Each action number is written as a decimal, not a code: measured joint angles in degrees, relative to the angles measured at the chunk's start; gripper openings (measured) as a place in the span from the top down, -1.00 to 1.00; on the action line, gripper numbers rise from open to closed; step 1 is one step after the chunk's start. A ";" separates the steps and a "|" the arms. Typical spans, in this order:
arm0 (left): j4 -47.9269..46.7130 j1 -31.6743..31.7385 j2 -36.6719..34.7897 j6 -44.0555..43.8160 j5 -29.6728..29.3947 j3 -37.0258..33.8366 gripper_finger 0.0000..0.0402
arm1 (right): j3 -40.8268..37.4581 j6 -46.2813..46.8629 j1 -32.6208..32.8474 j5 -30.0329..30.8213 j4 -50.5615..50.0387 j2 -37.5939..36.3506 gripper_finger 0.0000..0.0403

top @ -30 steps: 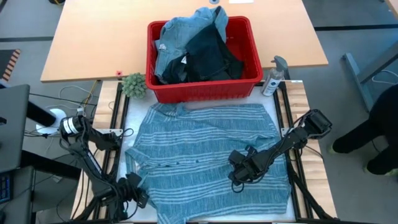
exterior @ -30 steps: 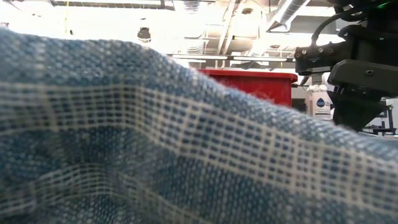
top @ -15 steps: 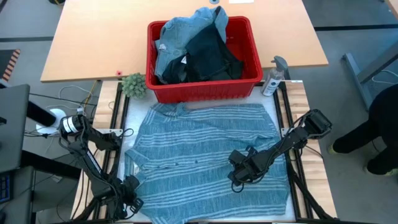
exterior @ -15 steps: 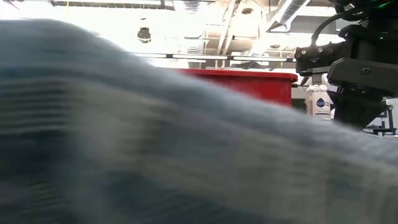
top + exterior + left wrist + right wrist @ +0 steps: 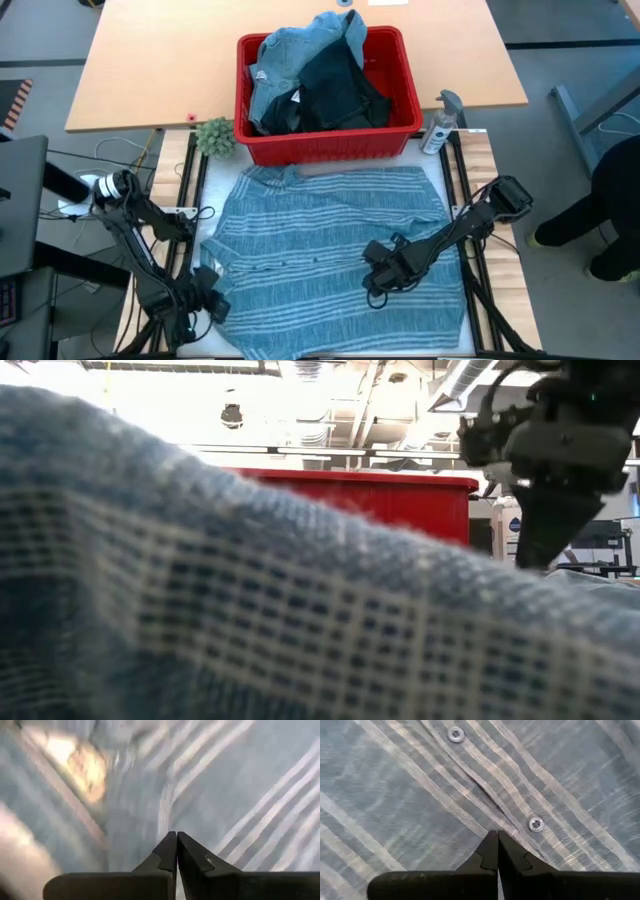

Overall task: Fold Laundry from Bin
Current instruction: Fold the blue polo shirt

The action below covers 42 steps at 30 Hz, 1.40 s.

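The blue-grey white-striped shirt [image 5: 320, 250] lies spread over the table, buttons up; its near part fills the low view [image 5: 200, 610]. My left gripper [image 5: 207, 303] is shut at the shirt's near left edge. My right gripper [image 5: 378, 285] is shut over the shirt's front, right of the middle. The red bin [image 5: 330, 148] stands at the table's far edge, with light blue and dark laundry [image 5: 310, 70] heaped inside. My left gripper has its shut fingertips [image 5: 170, 845] at the shirt's near left edge [image 5: 165, 815], slanting down from above. The blurred cloth hides the exact place of any contact; whether they have hold of cloth, one layer or several, I cannot tell. My right gripper is shut and empty just over the shirt [image 5: 492, 822] beside the button strip, between two buttons, coming steeply from above. The shirt lies flat on the table around it.
A spray bottle [image 5: 440, 125] stands right of the bin and a small green plant [image 5: 215, 137] left of it. A wooden table [image 5: 150, 60] lies beyond. A person [image 5: 610, 200] stands off the table's right side.
My left gripper has risen a little, still shut, and the shirt's near part has shifted in front of the low camera. My right gripper has stayed shut over the shirt's front.
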 joint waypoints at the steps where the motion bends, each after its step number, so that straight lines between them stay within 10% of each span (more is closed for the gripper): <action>1: 0.29 0.45 -0.54 -0.15 -3.01 0.04 1.00 | 0.76 -0.15 0.12 0.00 -0.71 0.00 0.87; 8: 0.11 7.23 -1.39 3.86 -15.89 0.11 1.00 | 3.03 5.28 2.03 -2.70 -3.77 -0.02 0.87; 18: 10.86 22.51 -1.62 26.37 -16.39 0.11 1.00 | 3.03 23.72 11.04 -4.37 -7.36 -0.02 0.91; 26: 34.68 36.44 -2.68 64.67 2.40 0.17 1.00 | 3.03 22.91 17.89 0.88 -0.58 -0.02 0.91; 34: 35.44 47.00 -2.68 76.21 17.16 0.17 1.00 | 3.03 25.28 19.59 1.96 0.18 -0.02 0.91; 42: 34.23 50.78 -2.68 81.19 18.72 0.17 1.00 | 3.03 23.98 19.48 4.52 -0.06 -0.02 0.90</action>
